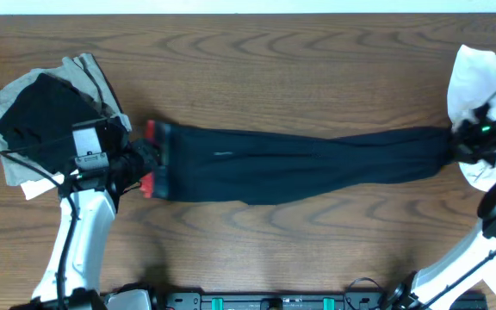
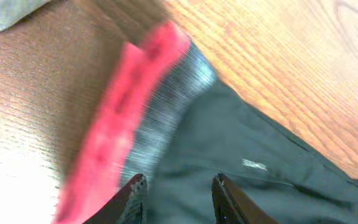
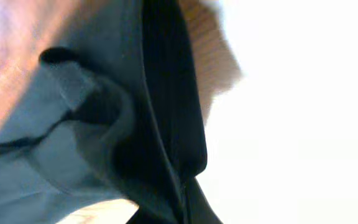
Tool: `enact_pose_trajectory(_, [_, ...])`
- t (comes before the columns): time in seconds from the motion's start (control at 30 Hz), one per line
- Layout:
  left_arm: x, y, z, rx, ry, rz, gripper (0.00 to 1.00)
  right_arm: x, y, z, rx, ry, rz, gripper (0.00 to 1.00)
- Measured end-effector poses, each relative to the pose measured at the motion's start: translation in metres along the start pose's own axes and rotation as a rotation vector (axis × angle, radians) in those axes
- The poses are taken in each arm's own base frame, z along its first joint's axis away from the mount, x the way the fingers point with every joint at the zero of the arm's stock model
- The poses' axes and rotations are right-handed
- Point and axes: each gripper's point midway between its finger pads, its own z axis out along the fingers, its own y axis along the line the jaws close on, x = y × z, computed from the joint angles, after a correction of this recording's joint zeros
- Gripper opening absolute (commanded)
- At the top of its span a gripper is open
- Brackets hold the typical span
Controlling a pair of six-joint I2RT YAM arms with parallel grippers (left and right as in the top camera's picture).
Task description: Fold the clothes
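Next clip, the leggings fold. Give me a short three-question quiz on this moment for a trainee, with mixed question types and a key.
1. True or false: the leggings lie with their coral-edged waistband at the left gripper end of the table.
2. Which garment lies beside the right gripper? A) white shirt B) yellow towel C) blue jeans
3. Fill in: the right gripper is shut on the leggings' ___ end.
Key: 1 true; 2 A; 3 ankle.
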Motion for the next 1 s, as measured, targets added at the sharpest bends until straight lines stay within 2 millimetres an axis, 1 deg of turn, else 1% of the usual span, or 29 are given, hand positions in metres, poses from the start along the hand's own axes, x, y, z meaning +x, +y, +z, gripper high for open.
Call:
enact_pose_trajectory(0.1, [0.006, 0.003, -0.001, -0.013, 0.023, -0.010, 0.37, -0.007, -0.007, -0.039, 0.017, -0.095, 0.018, 0.01])
enact_pose_trajectory(0.13, [0.009, 0.005, -0.001, -0.021, 0.034, -0.015, 0.37, -0.007, -0.005, -0.051, 0.022, -0.125, 0.014, 0.01])
enact_pose_trajectory(0.2, [0.012, 0.006, -0.001, -0.028, 0.046, -0.020, 0.37, -0.003, 0.003, -0.068, 0.022, -0.159, 0.000, 0.01])
enact_pose_trajectory(0.27, [0.014, 0.007, -0.001, -0.033, 0.054, -0.023, 0.38, 0.004, 0.014, -0.076, 0.023, -0.167, -0.023, 0.01])
enact_pose_trajectory(0.33, [0.015, 0.008, -0.001, -0.035, 0.058, -0.025, 0.38, 0.012, 0.030, -0.079, 0.024, -0.159, -0.064, 0.01])
enact_pose_trajectory(0.43, [0.017, 0.008, -0.001, -0.038, 0.064, -0.028, 0.38, 0.024, 0.065, -0.072, 0.027, -0.126, -0.160, 0.01])
enact_pose_trajectory(0.53, [0.018, 0.009, -0.001, -0.040, 0.070, -0.030, 0.38, 0.042, 0.104, -0.060, 0.030, -0.074, -0.270, 0.01])
enact_pose_trajectory(0.6, [0.019, 0.010, -0.001, -0.043, 0.075, -0.032, 0.38, 0.058, 0.133, -0.050, 0.033, -0.041, -0.357, 0.02])
enact_pose_trajectory(0.7, [0.022, 0.010, -0.002, -0.047, 0.083, -0.036, 0.38, 0.080, 0.169, -0.038, 0.043, -0.008, -0.473, 0.03])
enact_pose_trajectory(0.8, [0.025, 0.012, -0.002, -0.053, 0.095, -0.041, 0.40, 0.101, 0.195, -0.029, 0.064, 0.013, -0.555, 0.04])
enact_pose_trajectory(0.83, [0.025, 0.012, -0.002, -0.055, 0.097, -0.042, 0.43, 0.108, 0.203, -0.025, 0.076, 0.019, -0.581, 0.04])
enact_pose_trajectory(0.87, [0.026, 0.013, -0.002, -0.056, 0.101, -0.041, 0.44, 0.116, 0.211, -0.022, 0.082, 0.025, -0.607, 0.05])
enact_pose_trajectory(1.0, [0.030, 0.014, -0.003, -0.064, 0.117, -0.050, 0.47, 0.142, 0.237, -0.012, 0.113, 0.032, -0.683, 0.06])
